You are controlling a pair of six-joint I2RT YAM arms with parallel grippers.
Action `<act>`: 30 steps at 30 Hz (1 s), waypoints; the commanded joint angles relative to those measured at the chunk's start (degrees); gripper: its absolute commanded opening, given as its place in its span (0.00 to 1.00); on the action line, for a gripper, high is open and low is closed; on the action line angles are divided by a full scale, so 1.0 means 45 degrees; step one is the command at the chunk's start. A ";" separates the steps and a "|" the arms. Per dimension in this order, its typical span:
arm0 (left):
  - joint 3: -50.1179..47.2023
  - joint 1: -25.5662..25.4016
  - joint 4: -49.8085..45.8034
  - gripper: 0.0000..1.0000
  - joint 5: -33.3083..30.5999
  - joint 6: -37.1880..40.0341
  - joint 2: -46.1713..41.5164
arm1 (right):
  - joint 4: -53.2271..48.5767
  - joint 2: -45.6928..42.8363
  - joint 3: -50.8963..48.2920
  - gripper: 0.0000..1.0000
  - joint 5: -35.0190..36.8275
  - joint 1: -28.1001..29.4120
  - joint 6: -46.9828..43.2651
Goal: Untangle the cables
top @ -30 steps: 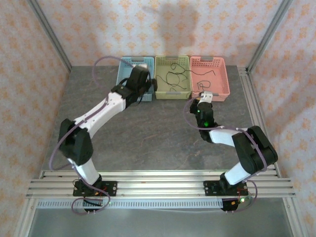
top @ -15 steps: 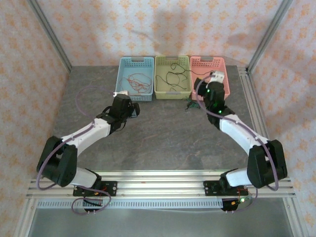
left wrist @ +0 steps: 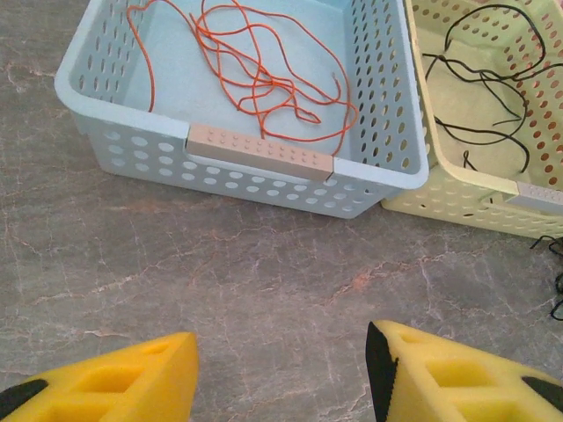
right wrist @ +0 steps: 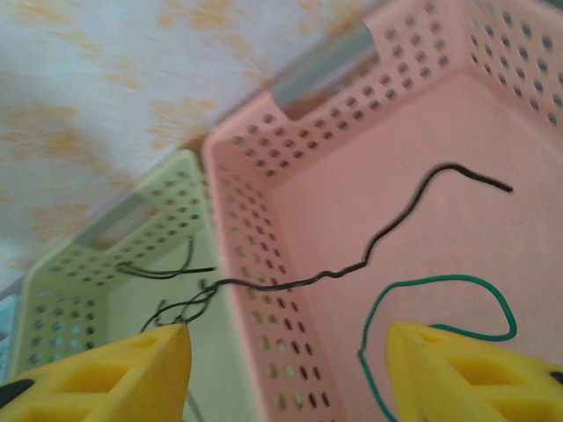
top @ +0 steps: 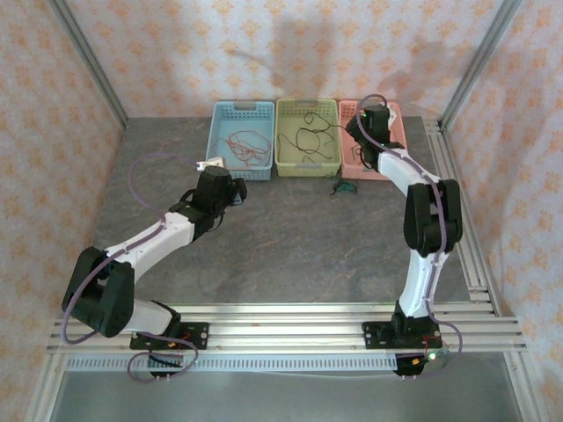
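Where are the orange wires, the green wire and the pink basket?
orange wires (left wrist: 264,83), left wrist view, middle of the tangle
green wire (right wrist: 457,279), right wrist view, top of its curve
pink basket (right wrist: 255,233), right wrist view, its holed side wall

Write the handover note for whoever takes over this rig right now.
Left end effector: open, empty, over the table near the blue basket.
Right end effector: open, empty, above the pink basket.
Done: red wires in the blue basket, black wires in the green basket, green wire in the pink one.
To do: a dark wire draped over the pink basket's wall; a small clump on the table.
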 commanded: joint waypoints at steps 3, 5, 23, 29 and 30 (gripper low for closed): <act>0.0128 -0.0060 0.0135 0.54 -0.0446 -0.0177 0.0152 | -0.0638 0.1088 0.1344 0.60 0.0679 -0.0122 0.2023; 0.0137 -0.0046 0.0110 0.54 -0.0463 -0.0175 0.0194 | -0.0903 0.1698 0.1911 0.60 0.0703 -0.0224 0.2399; 0.0137 -0.0071 0.0095 0.55 -0.0390 -0.0157 0.0197 | -0.1799 0.5285 0.6705 0.09 -0.0405 -0.0515 0.2613; 0.0117 -0.0063 0.0080 0.56 -0.0444 -0.0155 0.0138 | -0.0199 0.3591 0.5109 0.00 -0.1265 -0.0514 0.1021; 0.0119 -0.0096 0.0094 0.55 -0.0445 -0.0140 0.0136 | 0.0045 0.3322 0.4846 0.00 -0.1359 -0.0515 0.0743</act>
